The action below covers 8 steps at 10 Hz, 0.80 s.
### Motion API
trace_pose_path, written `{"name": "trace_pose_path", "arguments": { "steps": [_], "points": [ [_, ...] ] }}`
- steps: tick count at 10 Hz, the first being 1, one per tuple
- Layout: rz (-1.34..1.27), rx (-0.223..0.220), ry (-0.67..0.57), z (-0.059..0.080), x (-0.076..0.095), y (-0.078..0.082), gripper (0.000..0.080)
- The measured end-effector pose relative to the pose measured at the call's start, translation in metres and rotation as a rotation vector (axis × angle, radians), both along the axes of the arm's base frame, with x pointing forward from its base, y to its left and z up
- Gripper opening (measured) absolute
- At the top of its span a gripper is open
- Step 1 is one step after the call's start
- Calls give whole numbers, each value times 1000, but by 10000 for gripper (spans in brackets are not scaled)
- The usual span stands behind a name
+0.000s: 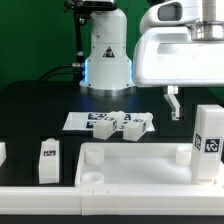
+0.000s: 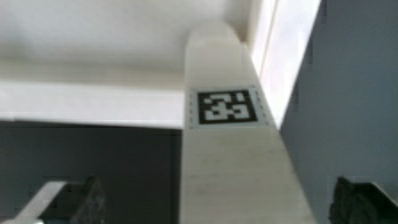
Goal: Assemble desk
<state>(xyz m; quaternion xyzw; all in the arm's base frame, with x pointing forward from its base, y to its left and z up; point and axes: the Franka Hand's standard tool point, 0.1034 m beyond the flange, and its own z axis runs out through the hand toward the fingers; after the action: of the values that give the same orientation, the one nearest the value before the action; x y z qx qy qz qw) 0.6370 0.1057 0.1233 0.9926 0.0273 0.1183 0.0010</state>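
The white desk slab (image 1: 135, 165) lies flat near the front, with round sockets at its corners. One blocky leg (image 1: 208, 133) stands upright on the slab's corner at the exterior view's right, tag facing out. My gripper (image 1: 192, 106) hangs just above and around its top. In the wrist view this leg (image 2: 231, 160) with its tag (image 2: 226, 105) runs between my fingers (image 2: 71, 200), and dark gaps show on both sides. My gripper (image 2: 217, 206) is open and grips nothing. The slab (image 2: 89, 65) shows pale beyond the leg.
Two legs (image 1: 130, 125) lie on the marker board (image 1: 82, 120) behind the slab. Another leg (image 1: 48, 160) lies on the table at the exterior view's left, and a white piece (image 1: 2, 152) is cut off at the frame edge. The border rail (image 1: 100, 205) runs along the front. The robot base (image 1: 107, 55) stands at the back.
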Motion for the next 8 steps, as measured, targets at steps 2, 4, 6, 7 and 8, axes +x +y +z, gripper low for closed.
{"name": "trace_pose_path", "arguments": {
  "steps": [2,4,6,7,8],
  "points": [
    [-20,-9,126,-2,2,-3,648],
    [-35,11,98,-5,6,8,649],
    [-62,14,104,-6,6,6,622],
    [-104,23,105,-7,5,6,433],
    [-180,38,105,-7,5,7,433]
  ]
}}
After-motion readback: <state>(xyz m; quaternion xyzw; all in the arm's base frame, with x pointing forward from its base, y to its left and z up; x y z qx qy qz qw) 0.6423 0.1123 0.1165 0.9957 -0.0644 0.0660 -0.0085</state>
